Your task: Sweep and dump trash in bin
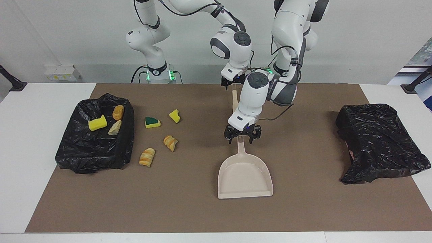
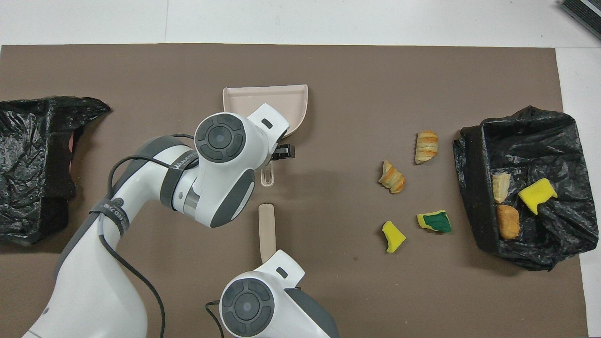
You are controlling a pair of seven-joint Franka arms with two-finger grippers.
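The left gripper (image 1: 242, 137) comes down above the dustpan handle (image 1: 241, 145), fingers open; next, close. The right gripper (image 1: 233, 85), fingers unclear, comes down toward the brush handle (image 2: 266, 231).

Seven scraps of trash show: three yellow sponge chunks (image 1: 97, 123), one of them with a dark green face (image 1: 152, 122), and four golden-brown bread pieces (image 1: 147, 157). Four scraps lie on the brown mat (image 1: 189, 209) and three in one of the two black-lined bins (image 1: 94, 158). There is one beige dustpan (image 1: 244, 175), one beige brush handle (image 2: 266, 230) and two robot arms.
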